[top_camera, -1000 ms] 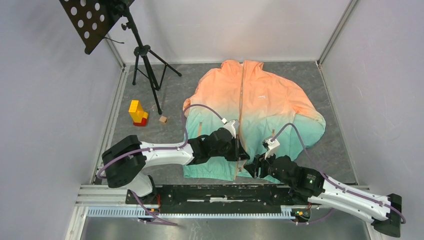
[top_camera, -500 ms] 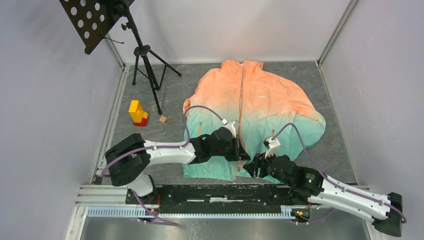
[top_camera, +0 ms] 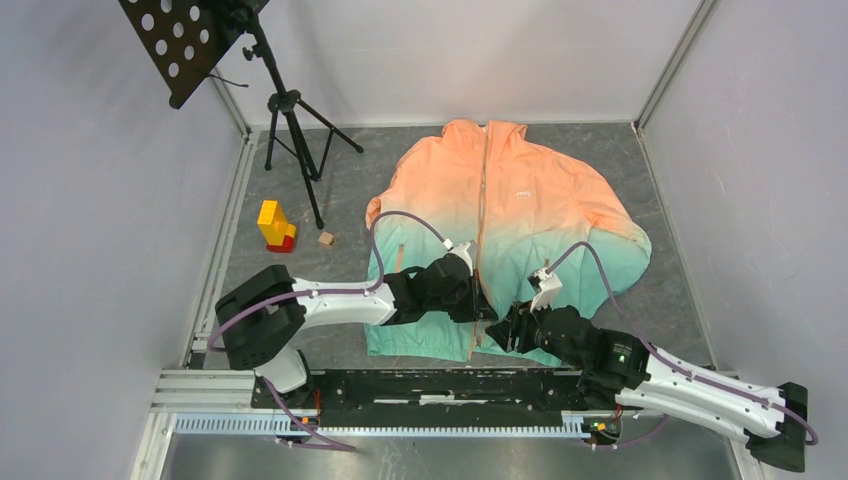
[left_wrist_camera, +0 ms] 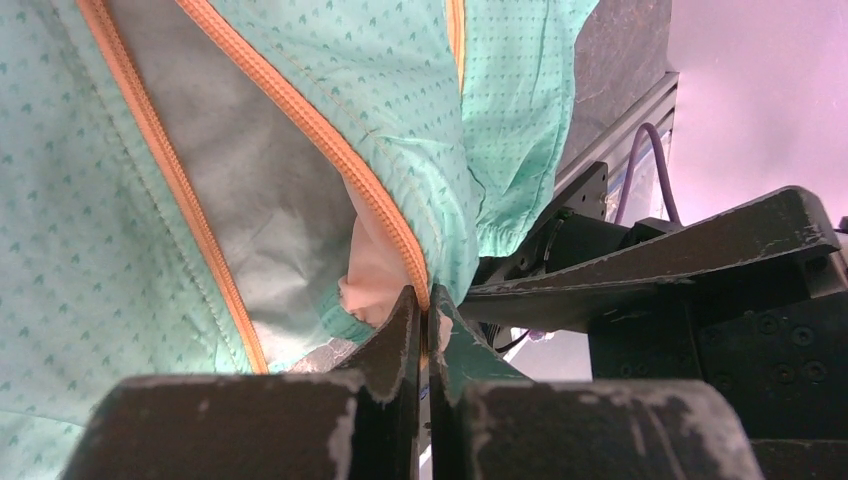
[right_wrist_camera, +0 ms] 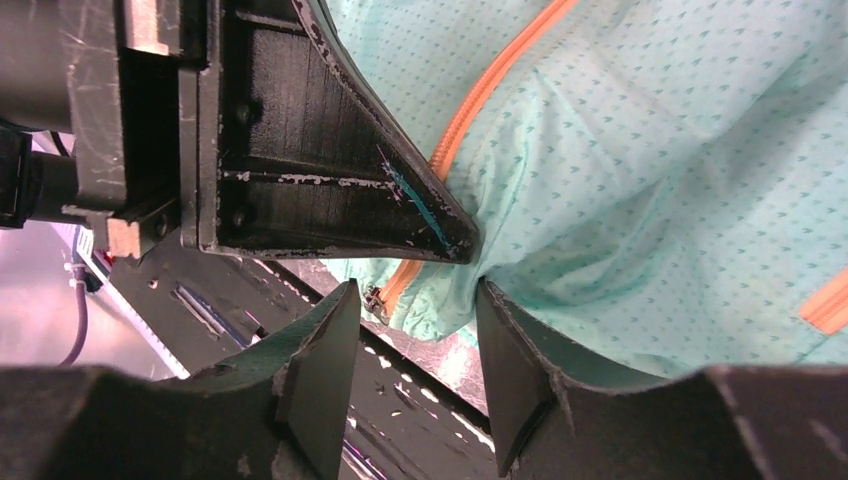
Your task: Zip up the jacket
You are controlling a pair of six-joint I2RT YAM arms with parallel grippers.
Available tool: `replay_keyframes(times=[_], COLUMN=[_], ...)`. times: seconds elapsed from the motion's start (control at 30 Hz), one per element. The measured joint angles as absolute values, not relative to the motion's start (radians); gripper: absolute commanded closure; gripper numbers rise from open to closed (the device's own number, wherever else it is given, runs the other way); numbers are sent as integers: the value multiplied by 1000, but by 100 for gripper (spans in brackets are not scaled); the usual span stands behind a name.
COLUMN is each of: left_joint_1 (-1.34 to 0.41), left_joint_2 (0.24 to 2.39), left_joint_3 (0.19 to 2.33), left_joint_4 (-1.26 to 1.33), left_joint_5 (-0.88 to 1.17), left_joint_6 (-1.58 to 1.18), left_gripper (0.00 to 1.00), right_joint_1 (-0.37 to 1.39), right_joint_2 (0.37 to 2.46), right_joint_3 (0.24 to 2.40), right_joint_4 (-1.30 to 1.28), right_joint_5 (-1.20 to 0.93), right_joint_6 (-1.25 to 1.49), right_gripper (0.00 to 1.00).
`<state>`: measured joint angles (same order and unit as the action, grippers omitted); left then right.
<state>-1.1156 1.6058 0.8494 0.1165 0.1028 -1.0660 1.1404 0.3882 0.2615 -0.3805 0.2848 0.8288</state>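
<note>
- From above, the jacket (top_camera: 520,200) lay flat on the desk (top_camera: 345,190). Its collar was far from the arms and its green hem was at the near edge, so the bottom of the zip (top_camera: 484,190) was in reach of both arms.
- In the same view, the left fingers (top_camera: 482,308) and the right fingers (top_camera: 508,330) were close together at the hem, by the zip line.
- In the left wrist view, the left fingers (left_wrist_camera: 424,310) were pressed together on the jacket edge, just where one orange tape ended. I think this grip was there to lift the edge and keep it tight. Two tapes ran apart with grey lining between them, so the zip was not joined here.
- In the right wrist view, the right fingers (right_wrist_camera: 505,340) stood about half apart around the hem corner of the same front. They did not yet clamp it. A small metal part (right_wrist_camera: 377,297) showed at the tape's end; I could not tell if it was the slider. The dark left finger (right_wrist_camera: 330,170) was just above.
</note>
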Motion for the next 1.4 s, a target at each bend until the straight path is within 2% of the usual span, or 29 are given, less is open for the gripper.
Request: replay_keyframes(times=[0.33, 0.67, 0.97, 1.3, 1.4], left_joint_1=[-1115, -1115, -1111, -1105, -1105], left_joint_2=[1606, 1603, 1592, 1590, 1590], left_joint_3=[857, 857, 792, 765, 765], left_joint_4=[100, 104, 224, 291, 292], left_joint_5=[103, 107, 147, 169, 169], left_joint_6=[-1074, -1087, -1114, -1121, -1121], left_gripper=[98, 98, 98, 98, 98], right_joint_1=[1140, 1140, 1140, 1140, 1140], right_joint_2=[464, 483, 439, 364, 373], right_joint_3=[258, 231, 170, 135, 135], right_joint_4=[-310, -281, -239, -224, -218], right_joint_5=[287, 308, 312, 324, 325], right_joint_6=[857, 896, 904, 904, 903], right_gripper=[49, 53, 50, 52, 56])
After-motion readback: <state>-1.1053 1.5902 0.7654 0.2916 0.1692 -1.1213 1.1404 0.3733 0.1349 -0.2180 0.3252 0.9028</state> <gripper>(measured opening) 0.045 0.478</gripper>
